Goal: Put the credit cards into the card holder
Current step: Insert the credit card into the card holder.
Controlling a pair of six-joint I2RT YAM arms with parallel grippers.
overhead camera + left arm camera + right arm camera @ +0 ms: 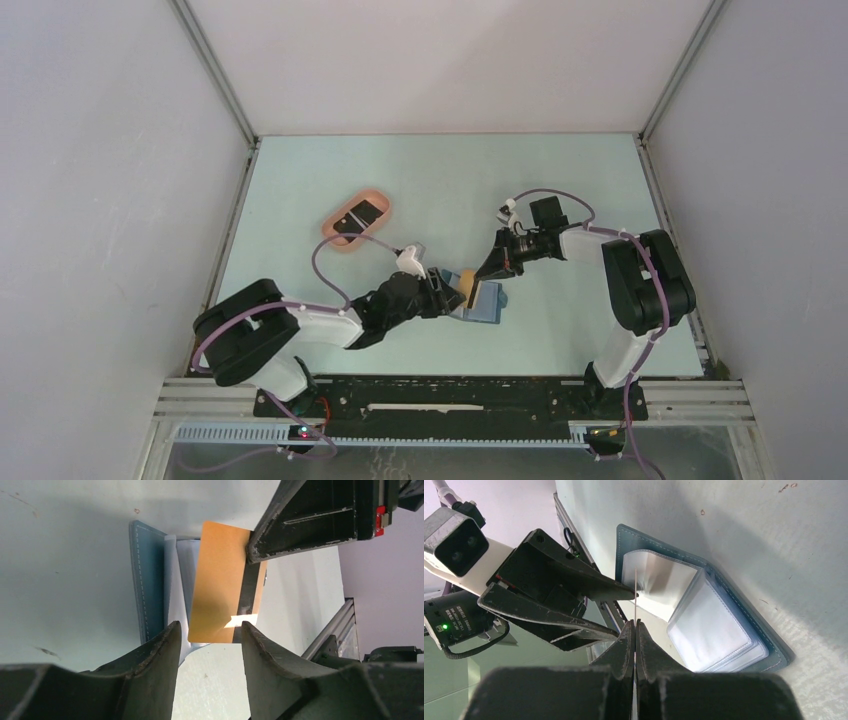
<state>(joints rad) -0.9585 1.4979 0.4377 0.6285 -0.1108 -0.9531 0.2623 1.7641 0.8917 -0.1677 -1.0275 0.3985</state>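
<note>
The blue card holder lies open on the table, its clear inner pockets facing up. My right gripper is shut on the orange-tan credit card and holds it on edge over the holder's left half. In the right wrist view the card shows edge-on between the shut jaws. My left gripper is open, its fingertips on either side of the card's near edge, beside the holder. A black card lies in the pink tray.
The pink oval tray sits on the table's left, behind the left arm. Both arms meet over the table's middle, fingers close together. The frame rail runs along the near edge.
</note>
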